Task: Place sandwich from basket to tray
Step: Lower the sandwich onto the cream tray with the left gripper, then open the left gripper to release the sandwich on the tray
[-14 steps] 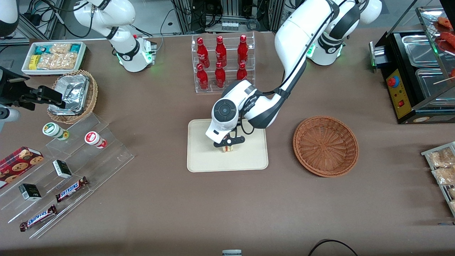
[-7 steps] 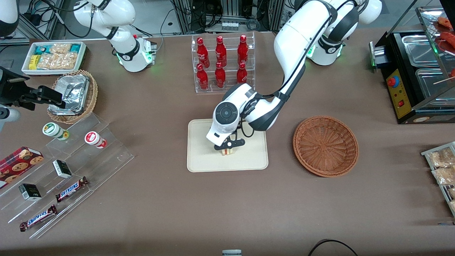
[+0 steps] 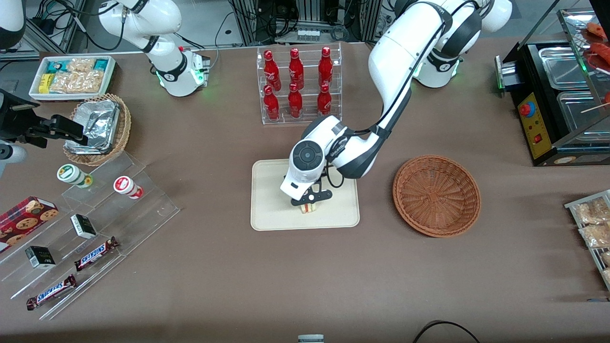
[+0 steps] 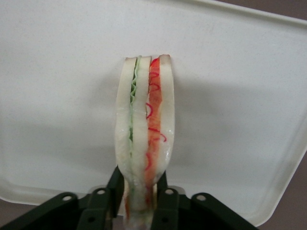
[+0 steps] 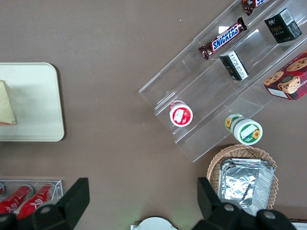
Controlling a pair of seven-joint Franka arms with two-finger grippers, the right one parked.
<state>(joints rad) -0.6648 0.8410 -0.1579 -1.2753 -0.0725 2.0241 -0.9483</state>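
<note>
Sandwich (image 4: pixel 145 129): clamped edge-up by gripper (image 3: pixel 309 203), low over tray (image 3: pixel 271 216), near its middle. Basket (image 3: pixel 436 195): empty, toward the working arm's end. Step: set-down. Next, by judgement: lower to contact, release the fingers (image 4: pixel 113 191), lift straight up.

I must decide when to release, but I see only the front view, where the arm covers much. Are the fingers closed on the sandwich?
Observer: Yes. In the left wrist view the gripper pinches the sandwich at one end, with both black fingers pressed against the bread.
Operator: Is it flat or on its edge?
Observer: On its edge: the green and red filling layers face the wrist camera.
Operator: Is the tray really under it?
Observer: Yes. The cream tray fills the background around the sandwich, and the right wrist view shows a bread wedge within the tray's rim. Whether it touches the tray, I cannot tell.
</note>
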